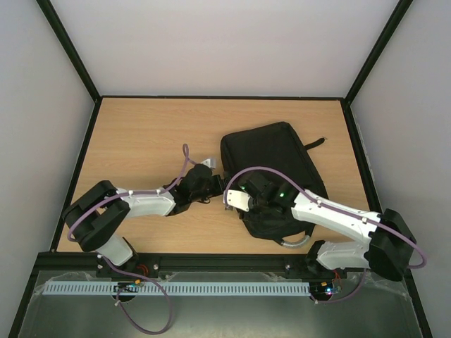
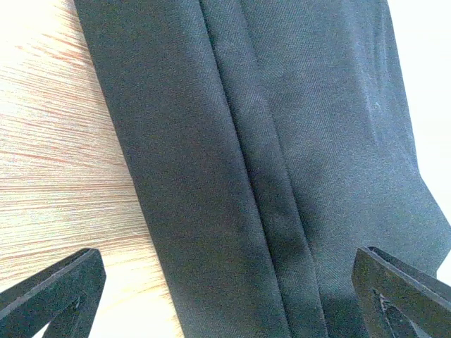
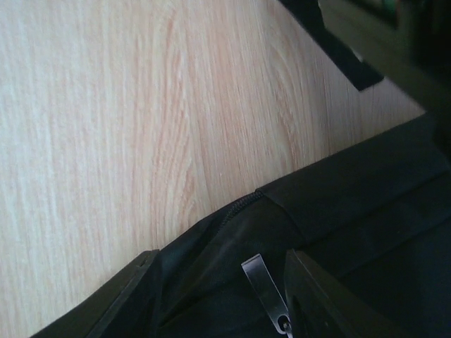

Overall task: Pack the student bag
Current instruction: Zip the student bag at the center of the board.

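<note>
Saw large black soft fabric backpack (image 1: 271, 151) lying right of centre on light wooden bench (image 1: 141, 134). Found left gripper (image 2: 225, 282) spread wide over its edge, right gripper (image 3: 222, 264) apart around silver zipper pull (image 3: 264, 289).

Overhead view, wrist views close on bag (image 2: 282, 141)

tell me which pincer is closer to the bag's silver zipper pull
Right. The zipper pull on the student bag lies between the fingers of the right pincer; the left pincer hangs open over plain fabric, no pull in sight.
</note>
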Available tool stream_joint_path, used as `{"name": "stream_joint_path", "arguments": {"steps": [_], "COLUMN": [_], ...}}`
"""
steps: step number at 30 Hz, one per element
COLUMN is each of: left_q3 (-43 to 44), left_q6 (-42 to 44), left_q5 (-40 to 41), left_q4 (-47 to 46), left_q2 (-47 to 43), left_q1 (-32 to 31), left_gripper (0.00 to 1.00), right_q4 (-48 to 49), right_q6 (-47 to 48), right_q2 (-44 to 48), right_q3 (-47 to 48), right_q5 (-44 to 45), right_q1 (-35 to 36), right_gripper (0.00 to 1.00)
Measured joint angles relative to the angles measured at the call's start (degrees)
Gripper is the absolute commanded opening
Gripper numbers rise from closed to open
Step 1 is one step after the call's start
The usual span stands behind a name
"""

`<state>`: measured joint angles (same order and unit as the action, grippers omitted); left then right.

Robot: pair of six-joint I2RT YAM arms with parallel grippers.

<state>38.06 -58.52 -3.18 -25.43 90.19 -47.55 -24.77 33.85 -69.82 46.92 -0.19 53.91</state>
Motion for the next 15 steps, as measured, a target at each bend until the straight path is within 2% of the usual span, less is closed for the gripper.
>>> {"name": "stream_joint_path", "arguments": {"steps": [6,10,15], "left_q3": [-0.8,-1.0,-1.2], "left_q6": [-0.3,-0.5,-0.7], "left_q5": [0.0,0.1,0.2], "left_q4": [-0.3,-0.4,-0.5], "left_q2": [-0.2,-0.2,-0.2], "left_q1": [0.0,0.0,0.0], "left_gripper": [0.99,0.99,0.98], "right_q4": [2.8,4.2,5.7], "right_q6": [-0.8,-1.2,-2.2], "right_q2": [-1.7,-1.7,-1.7], "right_q3": [-1.7,-1.8,-2.1], "right_q5": [5.2,6.7,7.8], "right_q1": [0.3,0.5,0.5], "right_gripper": [0.43,0.39,0.39]}}
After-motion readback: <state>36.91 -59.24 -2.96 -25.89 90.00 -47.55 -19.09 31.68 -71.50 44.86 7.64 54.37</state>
